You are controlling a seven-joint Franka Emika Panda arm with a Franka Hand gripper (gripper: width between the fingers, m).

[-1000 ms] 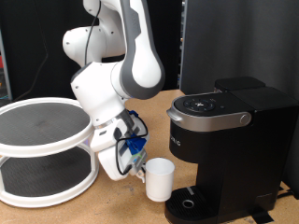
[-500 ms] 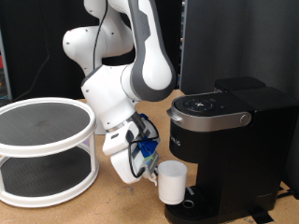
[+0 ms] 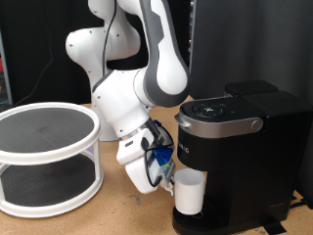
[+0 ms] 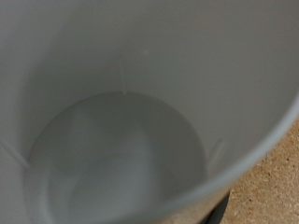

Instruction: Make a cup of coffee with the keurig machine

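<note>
The cup (image 3: 189, 195), a small plain white mug, hangs upright just above the base of the keurig machine (image 3: 240, 157), under its brew head. My gripper (image 3: 168, 178) is at the cup's side towards the exterior view's left and is shut on it near the handle. The machine is black and boxy, and its silver-grey lid handle (image 3: 223, 124) is down. The cup's empty white inside (image 4: 121, 140) fills the wrist view. My fingers do not show there.
A white two-tier round rack (image 3: 44, 157) stands at the exterior view's left on the wooden table (image 3: 108, 220). A dark panel (image 3: 245, 44) rises behind the machine. The arm's bulky white links (image 3: 127, 98) sit between the rack and the machine.
My gripper has carried the cup towards the exterior view's right and a little down, from beside the machine to under its brew head.
</note>
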